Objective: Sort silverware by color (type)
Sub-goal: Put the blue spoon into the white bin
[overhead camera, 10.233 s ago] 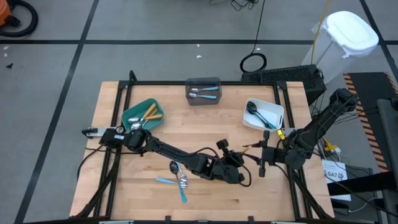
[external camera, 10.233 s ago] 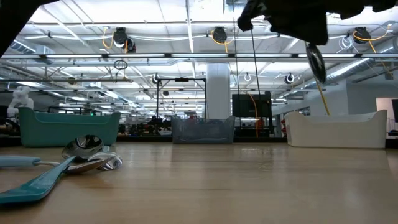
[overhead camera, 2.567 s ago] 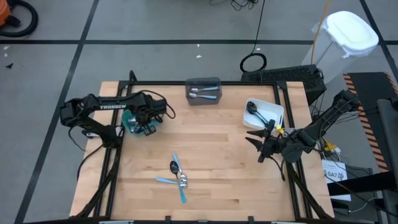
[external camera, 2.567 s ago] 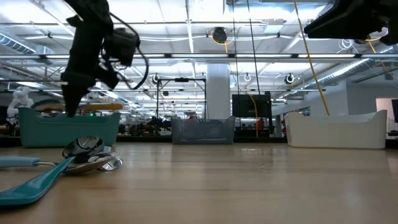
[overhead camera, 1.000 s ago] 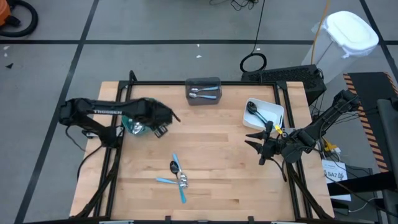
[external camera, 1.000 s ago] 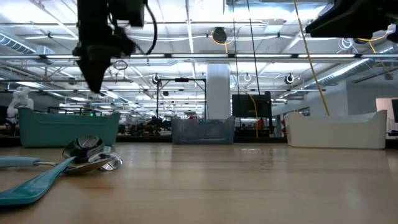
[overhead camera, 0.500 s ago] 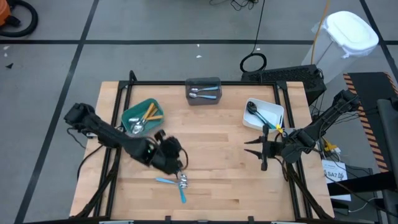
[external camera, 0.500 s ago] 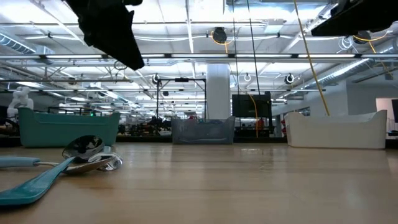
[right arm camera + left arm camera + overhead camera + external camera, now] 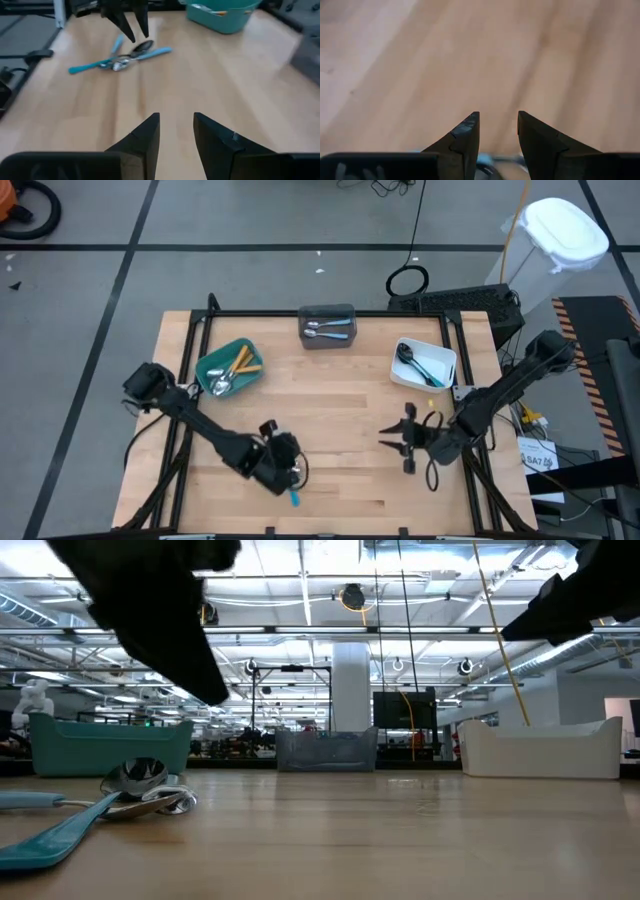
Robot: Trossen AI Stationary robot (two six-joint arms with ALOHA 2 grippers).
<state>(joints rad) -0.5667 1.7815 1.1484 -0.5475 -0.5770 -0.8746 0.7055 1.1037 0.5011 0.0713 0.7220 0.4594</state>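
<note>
The left gripper (image 9: 283, 463) hangs just above the silverware (image 9: 120, 59) heaped near the table's (image 9: 340, 395) front edge, its fingers parted around nothing. The blue handles fan out flat in crossing directions, heads bunched at the middle. The right gripper (image 9: 400, 438) waits well apart, jaws likewise parted and empty.

The right gripper (image 9: 176, 131), fingers (image 9: 145, 135) parted, faces blue-handled silverware (image 9: 120, 59) on the table (image 9: 210, 80); left gripper (image 9: 134, 27) above; teal bin (image 9: 220, 12) beyond.
</note>
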